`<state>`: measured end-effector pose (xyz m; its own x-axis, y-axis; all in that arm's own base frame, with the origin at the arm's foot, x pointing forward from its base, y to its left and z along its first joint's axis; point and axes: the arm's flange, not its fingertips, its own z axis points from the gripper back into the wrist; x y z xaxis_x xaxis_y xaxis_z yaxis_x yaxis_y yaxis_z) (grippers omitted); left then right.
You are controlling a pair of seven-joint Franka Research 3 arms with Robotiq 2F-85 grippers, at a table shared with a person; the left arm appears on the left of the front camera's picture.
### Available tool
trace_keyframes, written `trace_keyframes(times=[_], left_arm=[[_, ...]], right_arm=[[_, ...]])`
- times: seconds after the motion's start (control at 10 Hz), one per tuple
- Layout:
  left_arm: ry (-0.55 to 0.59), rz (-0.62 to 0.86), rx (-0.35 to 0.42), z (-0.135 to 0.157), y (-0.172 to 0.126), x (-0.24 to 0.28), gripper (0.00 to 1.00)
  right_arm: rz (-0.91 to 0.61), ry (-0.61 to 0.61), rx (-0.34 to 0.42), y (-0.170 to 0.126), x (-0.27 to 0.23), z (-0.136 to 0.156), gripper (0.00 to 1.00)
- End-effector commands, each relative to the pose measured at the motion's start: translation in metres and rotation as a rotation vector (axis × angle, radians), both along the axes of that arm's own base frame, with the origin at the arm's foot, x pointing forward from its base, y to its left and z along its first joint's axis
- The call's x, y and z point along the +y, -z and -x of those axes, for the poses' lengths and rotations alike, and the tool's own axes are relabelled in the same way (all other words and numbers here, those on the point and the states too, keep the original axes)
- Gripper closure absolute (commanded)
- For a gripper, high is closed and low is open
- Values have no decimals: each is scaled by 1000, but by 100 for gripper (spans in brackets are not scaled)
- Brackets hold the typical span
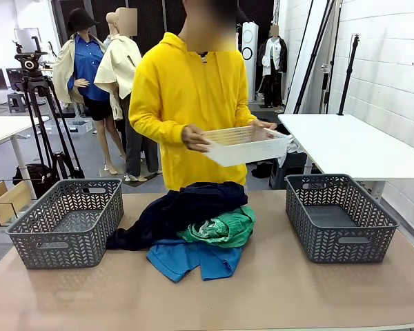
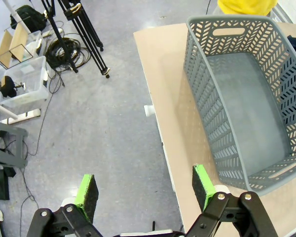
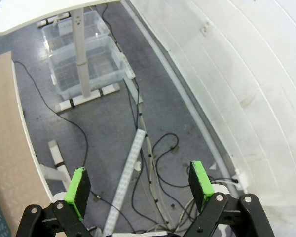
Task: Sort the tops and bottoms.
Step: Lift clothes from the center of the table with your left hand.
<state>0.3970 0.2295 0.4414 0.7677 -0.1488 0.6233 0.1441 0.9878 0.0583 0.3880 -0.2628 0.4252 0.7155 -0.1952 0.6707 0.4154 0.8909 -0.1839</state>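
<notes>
wall (image 1: 390, 62): white brick, R side | floor (image 2: 103, 128): grey w/ cables (image 2: 64, 52) | white side table (image 1: 352, 141) behind tan worktop (image 1: 283, 289) | tripod (image 1: 41, 96) far L | clear bins (image 3: 106, 69) on floor

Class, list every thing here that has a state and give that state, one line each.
left gripper, open, holding nothing.
right gripper, open, holding nothing.
left grey basket, empty.
right grey basket, empty.
white basket, held up by the person.
dark navy garment, crumpled, on top of the pile.
green shorts, crumpled, lying on the blue shorts.
blue shorts, bottom of the pile, partly covered.
</notes>
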Motion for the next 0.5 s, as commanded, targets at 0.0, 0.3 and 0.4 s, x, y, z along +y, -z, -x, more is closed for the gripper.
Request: trace_keyframes(times=[0.0,0.3,0.4], left_arm=[[2,9,-1,0,3,3,0],[2,9,-1,0,3,3,0],[2,9,-1,0,3,3,0]], right_arm=[[3,-6,12,1,-1,1,0],[3,-6,12,1,-1,1,0],[3,-6,12,1,-1,1,0]])
